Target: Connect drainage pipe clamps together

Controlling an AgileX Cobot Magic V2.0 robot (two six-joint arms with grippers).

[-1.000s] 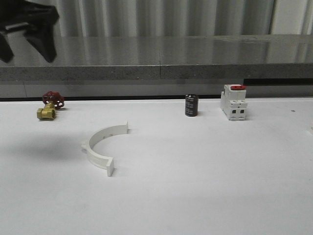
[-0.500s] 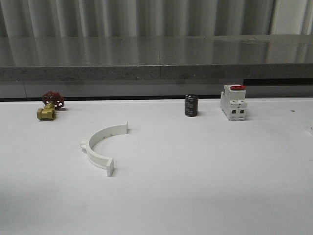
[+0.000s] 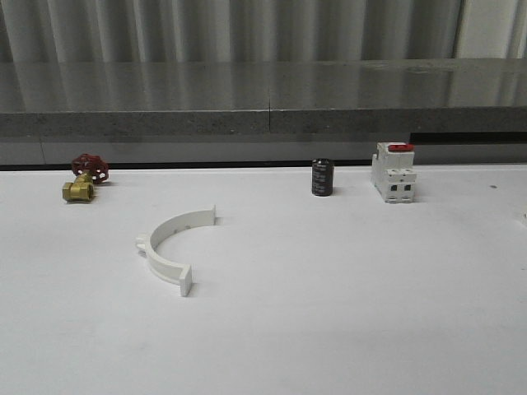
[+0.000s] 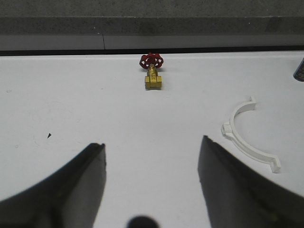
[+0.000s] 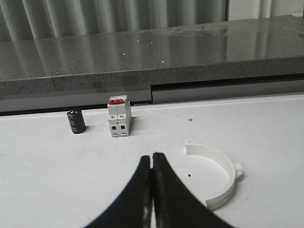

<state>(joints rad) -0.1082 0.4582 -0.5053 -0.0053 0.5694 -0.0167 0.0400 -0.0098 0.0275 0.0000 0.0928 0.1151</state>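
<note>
One white half-ring drainage pipe clamp [image 3: 167, 247] lies flat on the white table left of centre, its open side facing right. In the left wrist view this clamp [image 4: 248, 137] lies off to one side of my left gripper [image 4: 151, 141], which is open and holds nothing. A second white half-ring clamp [image 5: 218, 176] lies on the table close beside my right gripper [image 5: 152, 155]. That gripper is shut with nothing between its fingers and is not touching the clamp.
A brass valve with a red handwheel [image 3: 84, 178] sits at the back left. A black cylinder [image 3: 322, 177] and a white boxy switch with a red top [image 3: 393, 171] stand at the back right. A grey ledge [image 3: 263, 115] runs behind the table.
The dark left gripper that hung at the front view's top left a second ago has left that view, and its shadow on the table is gone. The clamp has not moved.
</note>
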